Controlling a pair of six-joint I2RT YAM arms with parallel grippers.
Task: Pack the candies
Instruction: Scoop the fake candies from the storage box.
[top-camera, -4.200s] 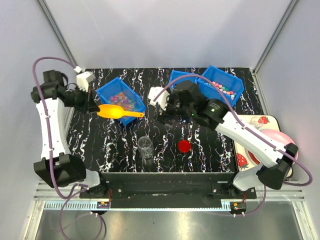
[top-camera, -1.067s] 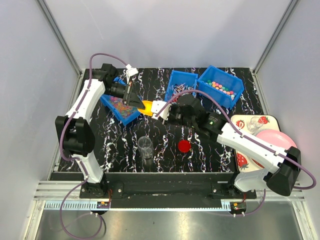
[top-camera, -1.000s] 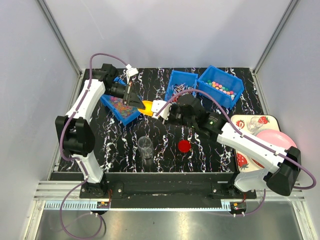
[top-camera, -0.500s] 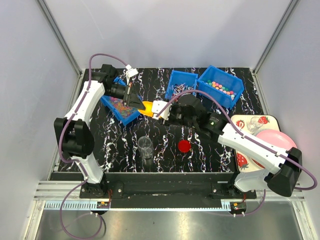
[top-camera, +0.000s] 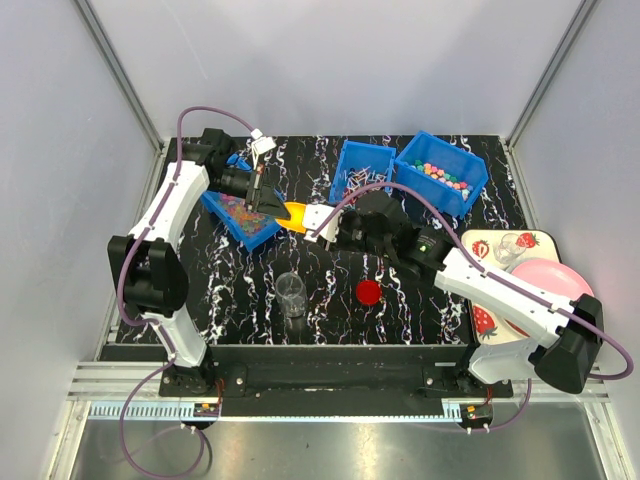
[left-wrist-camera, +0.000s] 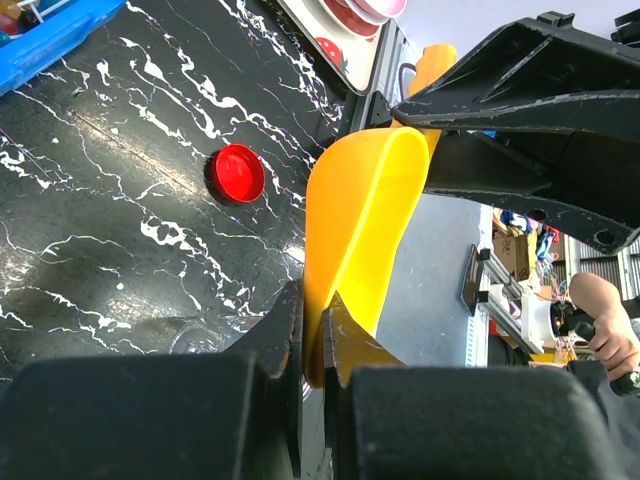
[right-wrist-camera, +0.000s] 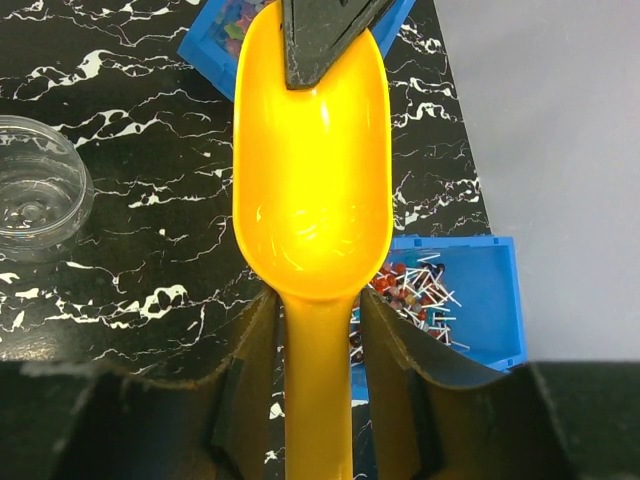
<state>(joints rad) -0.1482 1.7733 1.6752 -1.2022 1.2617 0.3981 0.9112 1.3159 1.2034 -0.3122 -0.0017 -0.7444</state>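
Scoop (top-camera: 296, 213), yellow, hangs over the black table (top-camera: 230, 290) between my two arms, and its bowl is empty. My left pincer (left-wrist-camera: 312, 300) reaches in from 9 o'clock and is pinching the thin front rim of the bowl. My right pincer (right-wrist-camera: 317, 310) comes from 3 o'clock with one finger on each side of the handle. I cannot tell whether the fingers press it or stand just off it.

The candies (top-camera: 240, 210) lie in three blue bins (top-camera: 365, 146). One bin is at 9 o'clock of the scoop, just beside it under the left arm. The other two sit side by side at 1 to 2 o'clock. A clear jar (top-camera: 291, 292) stands at 6 o'clock of the scoop. A red lid (top-camera: 369, 292) lies flat at 4 o'clock, apart from the jar.
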